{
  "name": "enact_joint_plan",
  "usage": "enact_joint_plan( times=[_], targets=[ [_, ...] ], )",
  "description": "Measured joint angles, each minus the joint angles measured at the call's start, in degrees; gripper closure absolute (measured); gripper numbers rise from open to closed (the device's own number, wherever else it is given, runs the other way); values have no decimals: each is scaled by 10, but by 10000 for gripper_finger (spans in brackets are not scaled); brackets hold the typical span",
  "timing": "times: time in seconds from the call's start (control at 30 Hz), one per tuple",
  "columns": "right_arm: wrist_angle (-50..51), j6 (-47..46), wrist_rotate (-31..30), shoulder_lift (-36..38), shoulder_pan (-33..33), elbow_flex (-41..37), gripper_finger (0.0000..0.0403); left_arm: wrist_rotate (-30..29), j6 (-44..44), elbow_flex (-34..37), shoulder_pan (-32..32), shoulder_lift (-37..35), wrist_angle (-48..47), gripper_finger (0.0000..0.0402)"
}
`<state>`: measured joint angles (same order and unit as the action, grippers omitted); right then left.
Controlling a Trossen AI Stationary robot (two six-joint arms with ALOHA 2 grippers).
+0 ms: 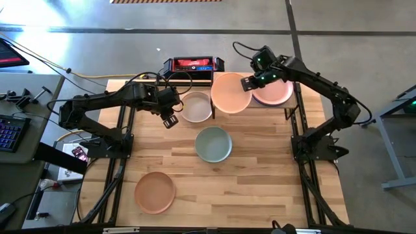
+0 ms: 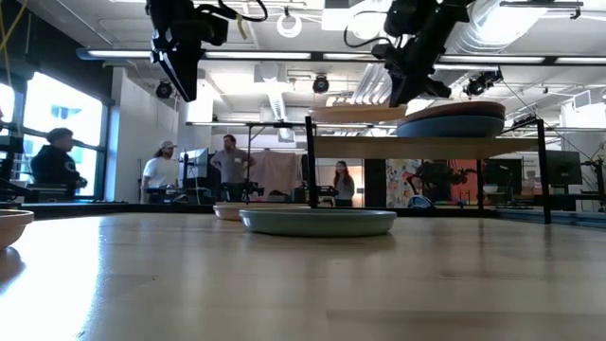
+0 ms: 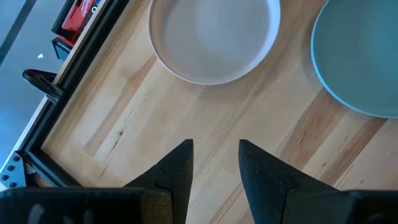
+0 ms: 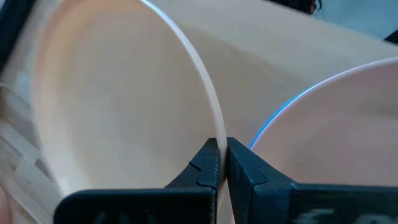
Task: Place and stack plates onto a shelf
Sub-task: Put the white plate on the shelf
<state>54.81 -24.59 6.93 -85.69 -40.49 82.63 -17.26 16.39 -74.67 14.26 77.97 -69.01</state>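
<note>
r gripper (image 1: 247,83) at far edge of table, over the shelf (image 2: 426,146); fingers pinched tight on rim of peach plate (image 1: 230,92), seen close in r wrist view (image 4: 124,93). peach plate is held just above shelf's l half, just beside a stack on the r half w/ pink plate (image 1: 275,92) on top; in low view a blue plate (image 2: 453,125) shows under it, stack count otherwise can't tell. l gripper (image 1: 170,120) hovers above bare tabletop (image 1: 260,175), just beside beige plate (image 1: 195,107); fingers (image 3: 177,168) spread apart, holding nothing. sage green plate (image 1: 214,144) flat on table near centre, clear of the shelf. tan plate (image 1: 155,192) flat near front l corner, well apart from others. people standing in room behind table, low view.
</note>
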Motion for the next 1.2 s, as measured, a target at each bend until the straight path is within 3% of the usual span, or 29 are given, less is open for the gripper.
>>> enact_joint_plan(
  times=[0.83,1.2],
  targets=[
    [32,10,-24,-28,-20,0,403,0,0,0,0,0,0,286],
    [2,4,-21,-28,-27,0,403,0,0,0,0,0,0,286]
  ],
)
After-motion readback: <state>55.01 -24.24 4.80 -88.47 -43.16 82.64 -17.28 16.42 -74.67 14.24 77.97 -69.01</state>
